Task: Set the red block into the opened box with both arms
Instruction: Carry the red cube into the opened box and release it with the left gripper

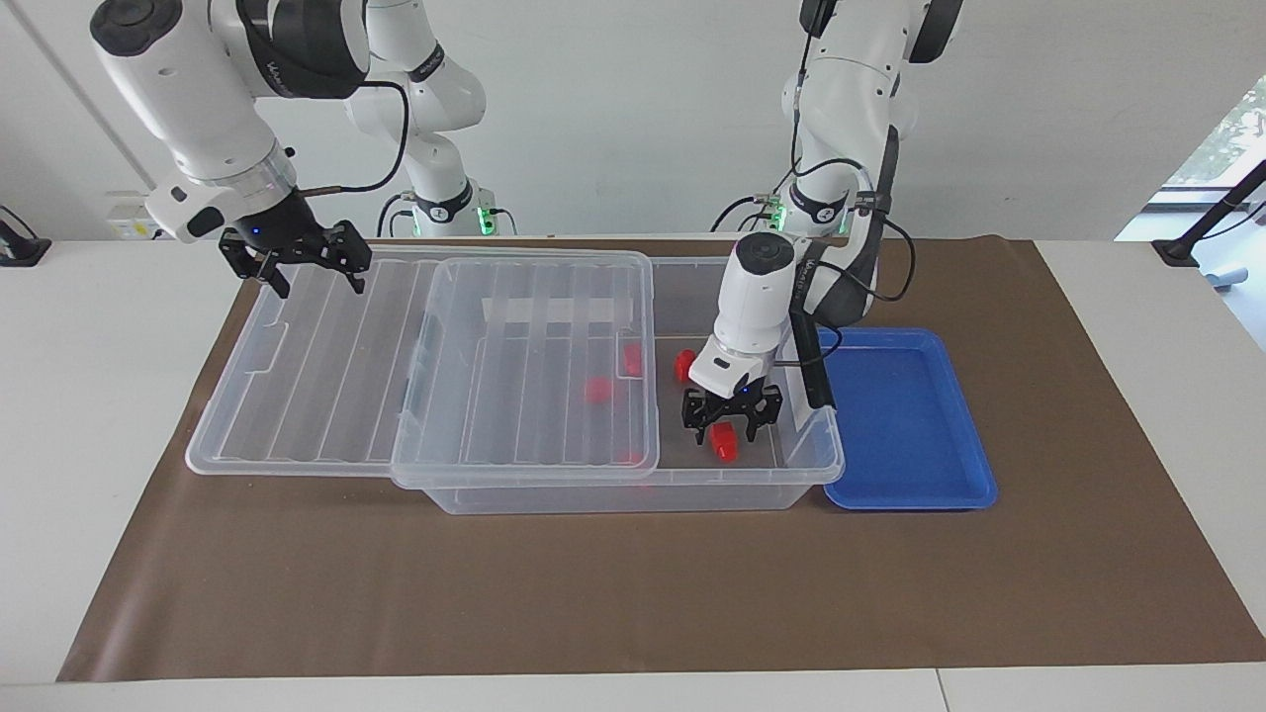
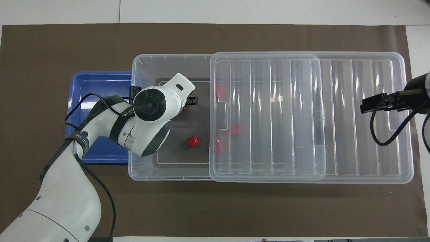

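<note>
The box point(image 1: 813, 463) is a clear bin, open at the left arm's end. My left gripper point(image 1: 731, 423) is down inside it and open. A red block point(image 1: 725, 442) sits just below its spread fingertips, free of them. The wrist hides most of that block in the overhead view, where only a red sliver point(image 2: 183, 108) shows. A second red block point(image 1: 683, 366) point(image 2: 192, 141) lies on the box floor, nearer to the robots. My right gripper point(image 1: 318, 277) point(image 2: 364, 106) hangs open over the lid's overhanging end.
The ribbed clear lid point(image 1: 326, 366) point(image 2: 352, 117) is slid toward the right arm's end and covers most of the box. Several more red blocks show through it point(image 2: 235, 129). A shallow blue tray point(image 1: 905, 420) point(image 2: 97, 84) lies beside the box at the left arm's end.
</note>
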You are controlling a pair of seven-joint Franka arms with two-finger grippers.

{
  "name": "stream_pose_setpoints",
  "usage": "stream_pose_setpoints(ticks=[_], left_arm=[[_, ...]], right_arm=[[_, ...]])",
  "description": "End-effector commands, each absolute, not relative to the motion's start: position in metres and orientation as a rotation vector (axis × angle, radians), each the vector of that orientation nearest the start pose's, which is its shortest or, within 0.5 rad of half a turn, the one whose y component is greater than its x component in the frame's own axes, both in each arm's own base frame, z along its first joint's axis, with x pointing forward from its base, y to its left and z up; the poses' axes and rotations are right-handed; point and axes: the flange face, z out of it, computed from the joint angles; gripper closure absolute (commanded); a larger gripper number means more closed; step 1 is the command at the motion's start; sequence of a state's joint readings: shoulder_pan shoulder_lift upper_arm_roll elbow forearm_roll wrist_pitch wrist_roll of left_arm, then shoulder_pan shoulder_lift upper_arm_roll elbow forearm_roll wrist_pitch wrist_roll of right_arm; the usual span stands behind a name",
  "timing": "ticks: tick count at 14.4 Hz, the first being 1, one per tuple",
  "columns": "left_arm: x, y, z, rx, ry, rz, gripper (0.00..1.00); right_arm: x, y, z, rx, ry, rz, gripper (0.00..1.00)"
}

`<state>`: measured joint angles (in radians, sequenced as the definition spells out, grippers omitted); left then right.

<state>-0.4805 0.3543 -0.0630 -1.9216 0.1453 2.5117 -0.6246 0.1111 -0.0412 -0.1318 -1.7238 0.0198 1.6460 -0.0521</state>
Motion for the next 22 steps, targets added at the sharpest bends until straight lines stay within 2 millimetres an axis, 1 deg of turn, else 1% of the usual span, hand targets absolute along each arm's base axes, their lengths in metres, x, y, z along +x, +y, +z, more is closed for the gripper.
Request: stream_pose_setpoints(ticks=[1,2,3,4,5,6,7,10,11,13,14,15,16,17,18,19,20,22], left_arm=[[0.540,-0.321,0.382,-3.141,0.011,-0.394,0.00],[0.535,-0.318,0.400,-3.131,0.014,-0.388,0.00],[0.531,-0.314,0.416,-3.123,0.014,-0.384,0.00],[0.528,-0.309,0.429,-3.115,0.003,-0.377,0.00],[0.524,-0.304,0.439,-3.104,-0.006,-0.360,0.00],[0.525,-0.294,0.446,-3.094,-0.025,-0.347,0.00],[0.527,-0.281,0.453,-3.086,-0.026,-0.340,0.00],[0.529,-0.248,0.476,-3.066,0.026,-0.304,0.00],[0.530,-0.233,0.484,-3.068,0.042,-0.293,0.00],[0.534,-0.202,0.496,-3.107,0.090,-0.238,0.00],[0.538,-0.181,0.501,-3.125,0.121,-0.217,0.00],[0.541,-0.162,0.503,-3.127,0.151,-0.201,0.00],[0.545,-0.146,0.502,-3.127,0.178,-0.179,0.00],[0.549,-0.128,0.504,-3.140,0.194,-0.174,0.00],[0.554,-0.111,0.509,-3.154,0.208,-0.183,0.00],[0.558,-0.097,0.511,-3.164,0.213,-0.190,0.00],[0.561,-0.087,0.517,-3.164,0.216,-0.203,0.00],[0.564,-0.076,0.532,-3.161,0.233,-0.173,0.00]], right_arm=[[0.538,-0.022,0.582,-3.110,-0.119,0.045,0.00],[0.538,-0.029,0.582,-3.108,-0.150,0.044,0.00],[0.537,-0.039,0.582,-3.108,-0.172,0.043,0.15],[0.536,-0.049,0.581,-3.106,-0.182,0.045,0.44],[0.536,-0.059,0.581,-3.111,-0.156,0.043,0.83],[0.535,-0.072,0.575,-3.113,-0.128,0.038,1.00],[0.532,-0.092,0.568,-3.115,-0.087,0.025,1.00],[0.531,-0.151,0.557,-3.121,-0.175,-0.044,1.00],[0.533,-0.170,0.545,-3.126,-0.204,-0.043,1.00],[0.536,-0.201,0.530,-3.137,-0.284,-0.059,1.00],[0.538,-0.212,0.520,-3.142,-0.311,-0.058,1.00],[0.537,-0.221,0.515,-3.144,-0.320,-0.059,1.00],[0.536,-0.222,0.510,-3.142,-0.317,-0.053,1.00],[0.536,-0.220,0.503,-3.145,-0.320,-0.063,1.00],[0.534,-0.219,0.491,-3.148,-0.324,-0.082,1.00],[0.533,-0.214,0.487,-3.146,-0.331,-0.085,1.00],[0.534,-0.213,0.486,-3.145,-0.325,-0.084,1.00],[0.536,-0.211,0.480,-3.150,-0.269,-0.079,1.00]])
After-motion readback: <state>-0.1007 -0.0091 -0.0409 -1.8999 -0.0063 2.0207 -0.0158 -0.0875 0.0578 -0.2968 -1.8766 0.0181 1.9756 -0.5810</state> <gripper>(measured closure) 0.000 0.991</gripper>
